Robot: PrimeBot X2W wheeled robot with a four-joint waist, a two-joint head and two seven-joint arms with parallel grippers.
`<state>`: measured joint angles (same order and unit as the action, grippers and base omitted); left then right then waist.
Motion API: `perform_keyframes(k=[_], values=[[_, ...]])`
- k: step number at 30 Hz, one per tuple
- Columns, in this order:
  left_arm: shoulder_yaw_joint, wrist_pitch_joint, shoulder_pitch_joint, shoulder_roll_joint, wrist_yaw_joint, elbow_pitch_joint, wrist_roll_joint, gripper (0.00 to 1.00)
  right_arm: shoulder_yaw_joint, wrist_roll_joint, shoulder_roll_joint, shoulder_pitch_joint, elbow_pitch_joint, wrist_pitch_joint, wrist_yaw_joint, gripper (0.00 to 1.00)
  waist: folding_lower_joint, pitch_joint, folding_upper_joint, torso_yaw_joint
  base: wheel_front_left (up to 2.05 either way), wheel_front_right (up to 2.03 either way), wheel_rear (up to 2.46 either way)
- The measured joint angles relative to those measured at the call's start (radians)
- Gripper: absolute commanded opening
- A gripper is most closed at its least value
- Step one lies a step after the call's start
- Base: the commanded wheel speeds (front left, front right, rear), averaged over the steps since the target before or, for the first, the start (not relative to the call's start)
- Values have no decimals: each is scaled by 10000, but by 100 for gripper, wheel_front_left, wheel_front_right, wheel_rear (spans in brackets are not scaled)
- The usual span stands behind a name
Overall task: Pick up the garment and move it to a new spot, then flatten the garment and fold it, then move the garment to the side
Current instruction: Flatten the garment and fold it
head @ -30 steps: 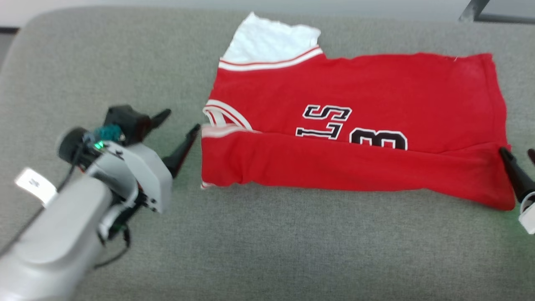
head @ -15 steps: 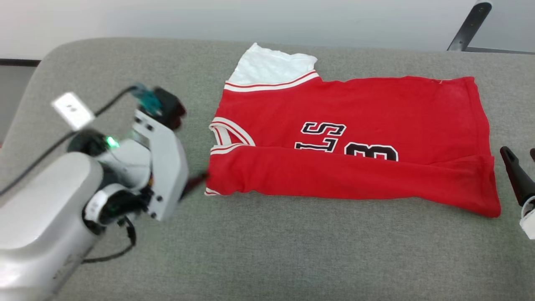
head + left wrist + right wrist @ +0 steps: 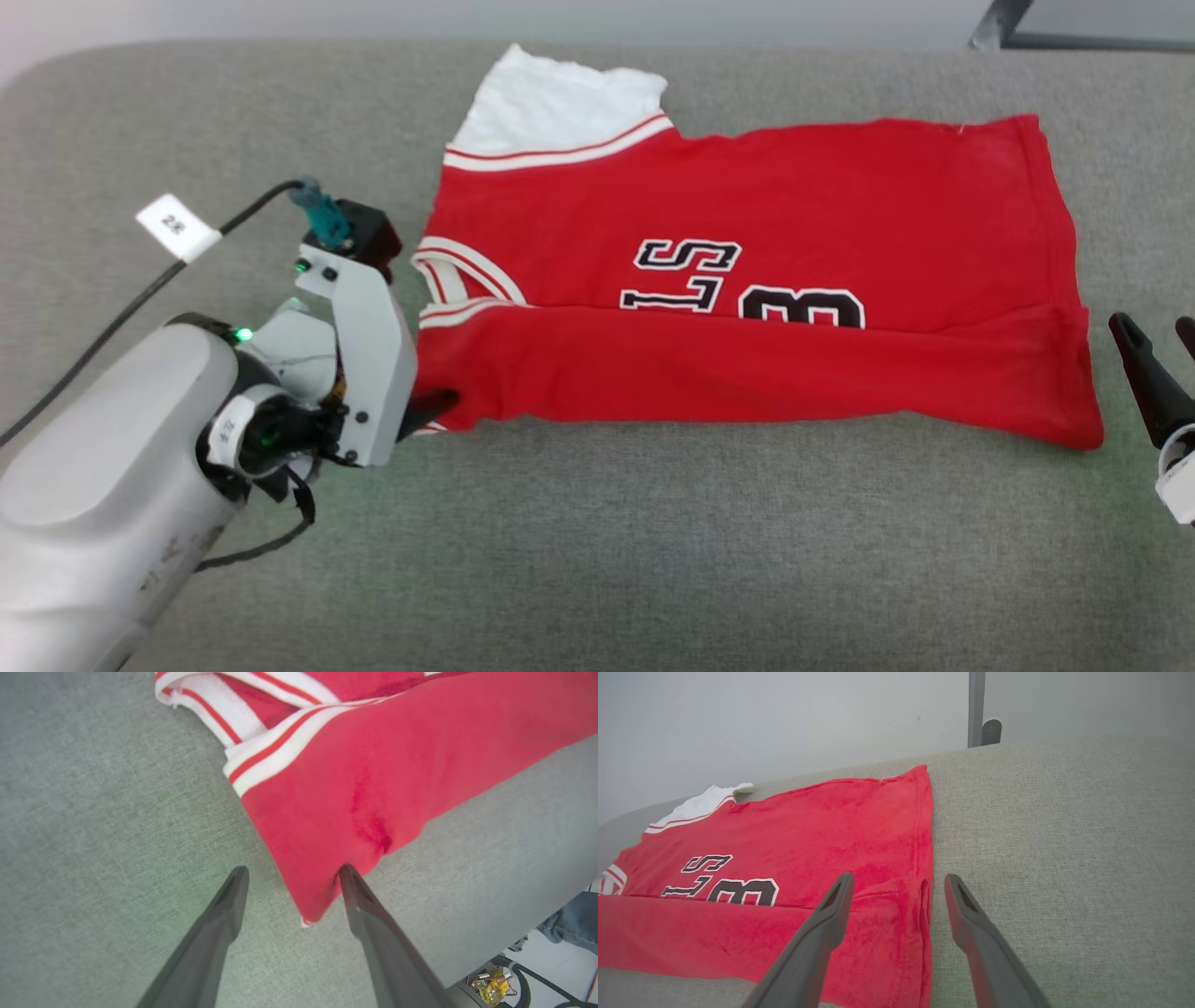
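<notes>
Red jersey (image 3: 747, 215): soft, limp, light. Pinch its folded near corners. Your left gripper (image 3: 293, 870) and right gripper (image 3: 899, 876) both gape, empty.

One garment (image 3: 747, 271), with one white sleeve (image 3: 560, 98) showing. Two pincers: left pincer (image 3: 293, 870), right pincer (image 3: 900, 876). Two dark fingers (image 3: 219, 933) each, four total. One grey fabric desk (image 3: 653, 560). One white tag (image 3: 177, 227), one black cable (image 3: 93, 336), one metal post (image 3: 976, 709).
</notes>
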<state>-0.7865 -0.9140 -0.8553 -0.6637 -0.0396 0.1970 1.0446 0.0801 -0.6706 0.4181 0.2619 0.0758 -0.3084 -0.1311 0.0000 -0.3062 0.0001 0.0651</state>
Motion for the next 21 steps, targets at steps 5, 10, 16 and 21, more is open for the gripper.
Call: perform_keyframes(k=[5, 10, 16, 21], values=[[-13, 182, -28, 226, 119, 867, -10, 100, -36, -38, -17, 171, -36, 15, -2, 100, 0, -386, 0, 183, 0, 0, 0], [13, 197, -130, 389, 334, 1394, 125, 100, -40, -48, 17, 267, -61, 33, 0, 100, 0, -690, 0, 343, 0, 0, 0], [52, -8, -309, 504, 637, 1716, 385, 80, -15, -46, 142, 334, -150, -159, -2, 100, 0, -850, 0, 455, 0, 0, 0], [52, -94, -407, 548, 825, 1808, 506, 0, -431, -29, 616, 332, -222, -1058, 0, 100, 0, -863, -1, 483, 0, 0, 0]])
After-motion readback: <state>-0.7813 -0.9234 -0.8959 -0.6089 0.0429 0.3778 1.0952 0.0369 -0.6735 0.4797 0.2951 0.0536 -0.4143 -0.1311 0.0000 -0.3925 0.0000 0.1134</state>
